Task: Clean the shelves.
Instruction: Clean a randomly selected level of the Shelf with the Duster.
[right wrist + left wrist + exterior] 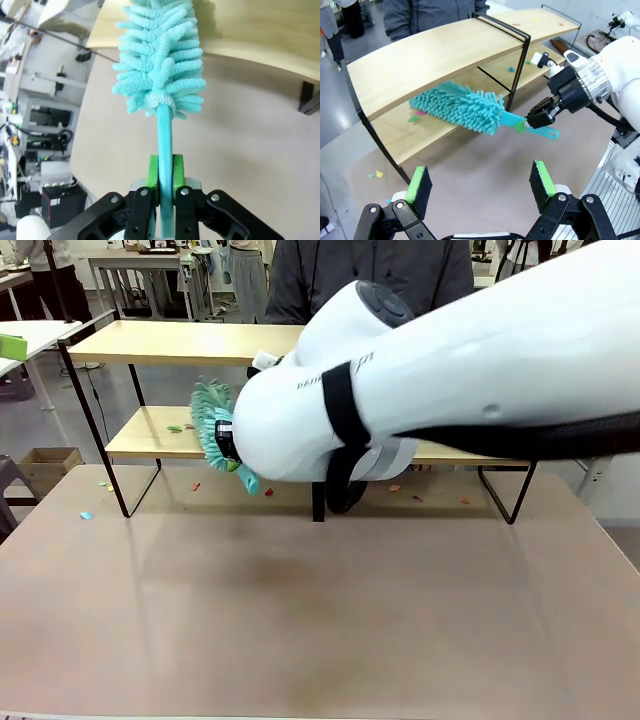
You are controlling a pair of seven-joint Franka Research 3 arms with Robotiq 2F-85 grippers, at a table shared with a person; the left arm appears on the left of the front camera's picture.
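Note:
The shelves (pixel 180 343) are a two-tier rack of light wooden boards in a black frame, standing at the table's far side, seen too in the left wrist view (pixel 435 55). My right gripper (pixel 165 172) is shut on the handle of a teal microfibre duster (pixel 160 60). The duster's head (pixel 462 106) reaches in over the lower board's left half (pixel 212 425). Small coloured scraps (pixel 180 428) lie on that board. My left gripper (pixel 480 187) hangs open above the table, in front of the rack, holding nothing.
A person in a dark top (pixel 370 275) sits behind the rack. More coloured scraps (pixel 430 498) lie on the beige tabletop (pixel 300 620) under and beside the rack. My right arm (pixel 470 370) crosses the front view from the right.

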